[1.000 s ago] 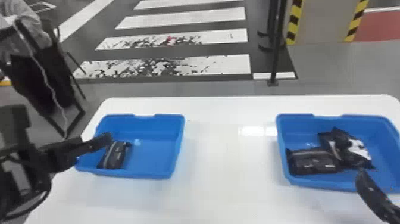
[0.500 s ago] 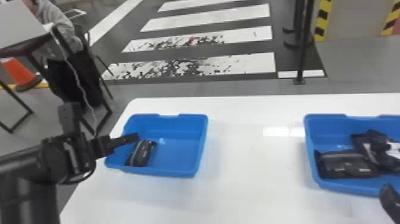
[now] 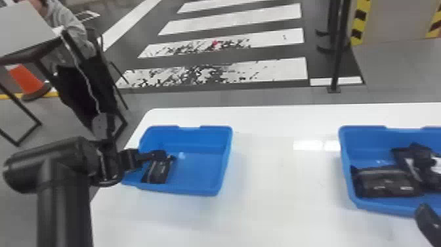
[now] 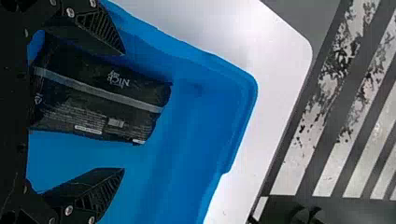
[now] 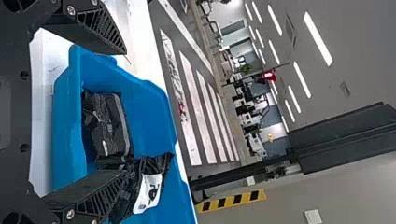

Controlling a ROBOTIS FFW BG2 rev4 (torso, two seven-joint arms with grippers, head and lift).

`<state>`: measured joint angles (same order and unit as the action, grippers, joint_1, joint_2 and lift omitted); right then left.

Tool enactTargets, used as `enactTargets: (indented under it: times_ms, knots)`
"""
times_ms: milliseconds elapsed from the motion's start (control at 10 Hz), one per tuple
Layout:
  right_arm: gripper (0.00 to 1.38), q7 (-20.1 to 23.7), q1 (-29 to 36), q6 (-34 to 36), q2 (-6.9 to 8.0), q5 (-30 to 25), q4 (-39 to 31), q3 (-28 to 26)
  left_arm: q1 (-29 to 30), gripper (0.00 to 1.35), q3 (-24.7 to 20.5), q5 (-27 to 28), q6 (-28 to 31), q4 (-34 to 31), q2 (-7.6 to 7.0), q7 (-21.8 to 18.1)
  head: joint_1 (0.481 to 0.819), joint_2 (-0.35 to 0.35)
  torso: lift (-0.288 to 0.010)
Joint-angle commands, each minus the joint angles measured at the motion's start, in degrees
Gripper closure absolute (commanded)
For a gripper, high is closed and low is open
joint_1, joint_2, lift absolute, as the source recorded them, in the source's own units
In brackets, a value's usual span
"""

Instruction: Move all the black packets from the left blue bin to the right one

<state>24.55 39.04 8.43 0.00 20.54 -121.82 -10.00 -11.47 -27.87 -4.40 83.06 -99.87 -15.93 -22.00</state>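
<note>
One black packet (image 4: 100, 93) lies in the left blue bin (image 3: 197, 167), showing in the gap between the left gripper's (image 4: 123, 112) widely parted fingers, nearer one than the other. That spread seems meant to straddle it for a pinch; centring first would lessen the chance of nudging it aside. The right gripper's (image 5: 127, 112) fingers are wide too, the moved packets (image 5: 109, 123) in the right blue bin (image 5: 65, 126) between and beside them, presumably parked while the left arm works.
</note>
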Motion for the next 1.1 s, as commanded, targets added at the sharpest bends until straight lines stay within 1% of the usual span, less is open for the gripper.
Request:
enactTargets:
  times_ms: [0,100,200,300,400,500,600,700,900,1000]
  knots:
    - [0.12,0.2,-0.1,0.0,0.05,0.3,0.3,0.1,-2.9,0.15,1.1,1.1,1.3,5.9,-0.33,0.0,0.695,0.314,-0.154]
    - [0.12,0.2,-0.2,0.0,0.05,0.4,0.5,0.1,-4.3,0.17,2.5,1.2,1.9,8.7,-0.77,0.2,0.695,0.314,-0.154]
    - [0.12,0.2,-0.4,0.1,0.05,0.6,0.7,0.1,-5.6,0.27,3.0,2.0,2.6,10.8,-0.86,0.5,0.695,0.308,-0.154]
    - [0.12,0.3,-0.5,0.1,0.05,0.6,1.0,0.2,-6.4,0.6,3.1,2.3,3.3,12.6,-0.95,0.5,0.695,0.305,-0.154]
    - [0.12,0.4,-0.5,0.1,0.0,0.9,1.0,0.1,-5.8,1.0,3.3,2.7,1.9,12.6,-1.04,0.6,0.695,0.304,-0.154]
    - [0.12,0.5,-0.5,0.4,0.0,1.4,1.2,0.1,-5.4,1.15,3.2,3.0,1.2,12.6,-0.95,0.5,0.695,0.305,-0.154]
    - [0.12,0.6,-0.5,0.6,0.0,1.6,1.2,0.1,-4.8,1.16,3.3,2.9,-0.8,12.6,-0.95,0.5,0.695,0.309,-0.154]
    - [0.13,0.6,-0.5,0.6,-0.18,1.7,1.1,0.1,-3.9,1.22,3.7,1.3,-3.9,11.8,-0.95,0.1,0.695,0.312,-0.154]
    - [0.13,0.6,-0.5,0.6,-0.26,2.0,1.0,0.1,0.2,1.21,3.7,-0.3,-5.0,2.5,-0.24,-0.9,0.695,0.306,-0.154]
    - [0.13,0.6,-0.5,0.6,-0.26,2.1,1.0,0.1,2.3,1.21,3.9,-3.4,-6.1,-1.4,-0.16,-1.5,0.695,0.296,-0.154]
